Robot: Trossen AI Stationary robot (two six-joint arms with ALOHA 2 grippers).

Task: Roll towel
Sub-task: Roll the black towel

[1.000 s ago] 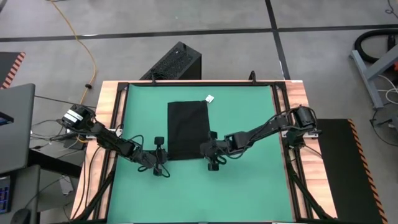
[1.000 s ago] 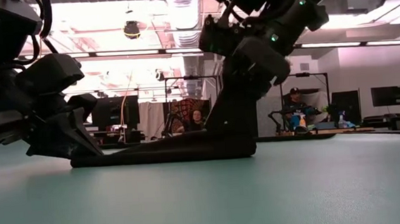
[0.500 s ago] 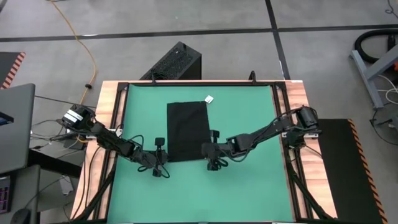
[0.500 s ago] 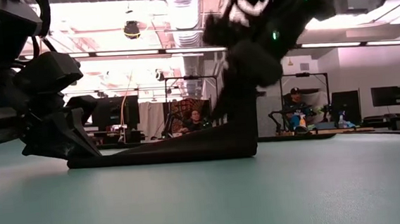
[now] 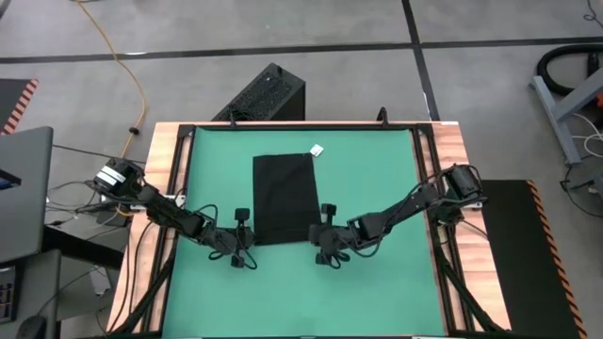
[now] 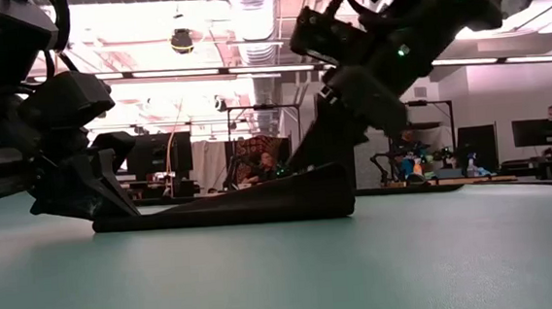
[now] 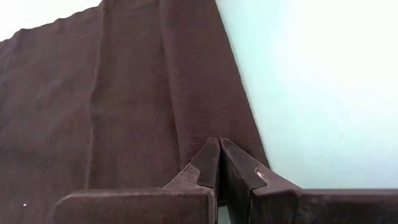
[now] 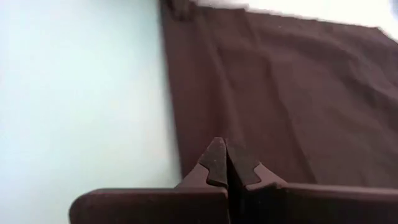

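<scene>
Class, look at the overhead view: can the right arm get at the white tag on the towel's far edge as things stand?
Probably yes: the right gripper sits shut at the towel's near corner, and only bare green mat lies between it and the white tag.

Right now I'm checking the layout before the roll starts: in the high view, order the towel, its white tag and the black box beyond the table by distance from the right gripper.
From the right gripper:
1. towel, beside it, at mat centre.
2. white tag, at the towel's far corner.
3. black box, on the floor beyond the table.
</scene>
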